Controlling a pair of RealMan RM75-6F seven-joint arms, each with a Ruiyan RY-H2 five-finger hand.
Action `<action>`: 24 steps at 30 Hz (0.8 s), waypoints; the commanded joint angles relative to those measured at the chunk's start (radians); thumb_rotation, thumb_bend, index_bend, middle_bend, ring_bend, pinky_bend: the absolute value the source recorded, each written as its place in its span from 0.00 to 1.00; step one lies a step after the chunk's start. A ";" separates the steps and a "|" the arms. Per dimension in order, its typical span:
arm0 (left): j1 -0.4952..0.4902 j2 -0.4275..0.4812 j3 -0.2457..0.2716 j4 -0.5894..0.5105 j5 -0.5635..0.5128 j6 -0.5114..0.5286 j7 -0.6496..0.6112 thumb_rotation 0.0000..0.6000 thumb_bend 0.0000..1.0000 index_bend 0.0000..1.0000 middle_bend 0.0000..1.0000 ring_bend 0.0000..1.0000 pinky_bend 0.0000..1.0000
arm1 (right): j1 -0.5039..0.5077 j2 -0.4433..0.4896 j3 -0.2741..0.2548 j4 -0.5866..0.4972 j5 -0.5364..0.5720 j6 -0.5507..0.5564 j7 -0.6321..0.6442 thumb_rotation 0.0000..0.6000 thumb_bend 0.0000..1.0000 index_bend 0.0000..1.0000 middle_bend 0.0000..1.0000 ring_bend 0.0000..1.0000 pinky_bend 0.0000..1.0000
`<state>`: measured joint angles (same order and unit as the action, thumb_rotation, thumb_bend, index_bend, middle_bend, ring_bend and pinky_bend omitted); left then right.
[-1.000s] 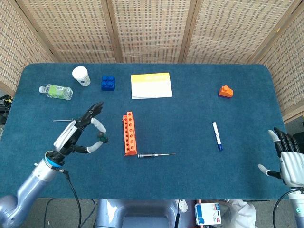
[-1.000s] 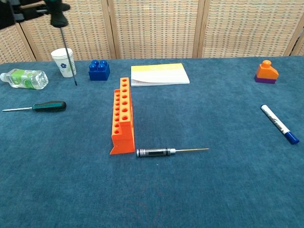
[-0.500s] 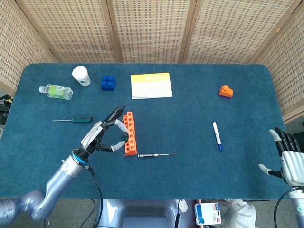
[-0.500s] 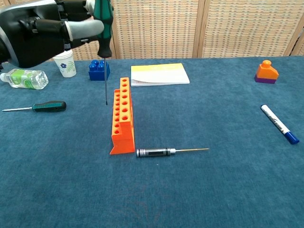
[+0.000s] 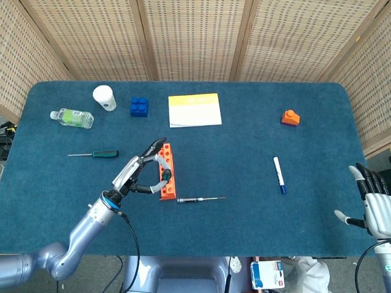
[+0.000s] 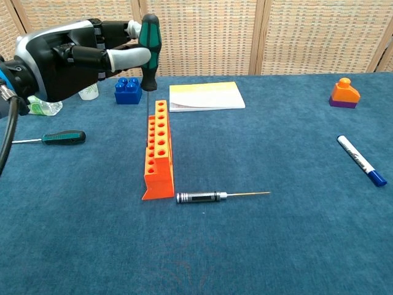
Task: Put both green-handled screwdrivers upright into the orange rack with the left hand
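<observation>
The left robot hand [image 6: 73, 55] pinches one green-handled screwdriver [image 6: 148, 46] upright, shaft pointing straight down, tip just over the lower row of holes in the orange rack [image 6: 157, 150]. The second green-handled screwdriver [image 6: 58, 137] lies flat on the table [image 6: 276, 239], left of the rack. The right robot hand [image 5: 374, 204] idles with fingers apart, far off

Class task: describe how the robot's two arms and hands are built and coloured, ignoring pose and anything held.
The left arm is a silver-grey tube with a blue ring at the wrist and a black cable trailing from it. The left hand has a black body with silver-grey shells and white fingertips. The right hand is white-backed with black fingers; a black cable hangs below it.
</observation>
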<state>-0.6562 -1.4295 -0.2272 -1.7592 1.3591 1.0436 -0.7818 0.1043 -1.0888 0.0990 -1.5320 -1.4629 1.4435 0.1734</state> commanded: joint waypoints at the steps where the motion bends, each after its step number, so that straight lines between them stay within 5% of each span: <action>1: -0.003 -0.011 -0.004 0.006 -0.008 -0.005 0.004 1.00 0.44 0.56 0.00 0.00 0.00 | 0.000 0.000 -0.001 0.000 0.000 -0.001 0.002 1.00 0.00 0.00 0.00 0.00 0.00; 24: -0.012 -0.074 -0.007 0.063 -0.014 -0.029 0.012 1.00 0.44 0.56 0.00 0.00 0.00 | 0.000 0.008 0.002 0.003 0.006 -0.005 0.028 1.00 0.00 0.00 0.00 0.00 0.00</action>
<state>-0.6685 -1.5006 -0.2354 -1.6994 1.3426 1.0147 -0.7665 0.1045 -1.0807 0.1010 -1.5294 -1.4574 1.4380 0.2014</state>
